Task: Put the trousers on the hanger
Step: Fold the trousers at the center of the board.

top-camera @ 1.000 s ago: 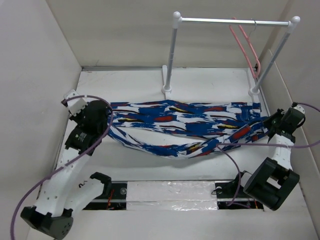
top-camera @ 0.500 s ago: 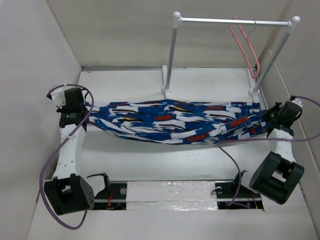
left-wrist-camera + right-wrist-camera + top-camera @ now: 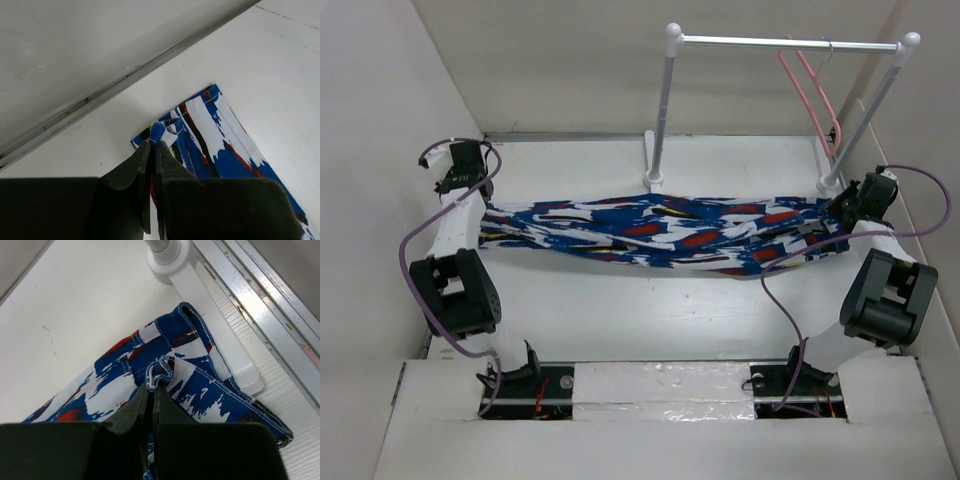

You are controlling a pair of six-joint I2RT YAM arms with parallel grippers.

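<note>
Rearward went left tool [image 3: 151,143] and right tool [image 3: 151,386], each pinching soft stretched trousers [image 3: 660,228].

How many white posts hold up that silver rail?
2: the left post stands behind the middle of the trousers; the right post stands by the pink hanger.

overhead view, two downward wrist close-ups
</note>
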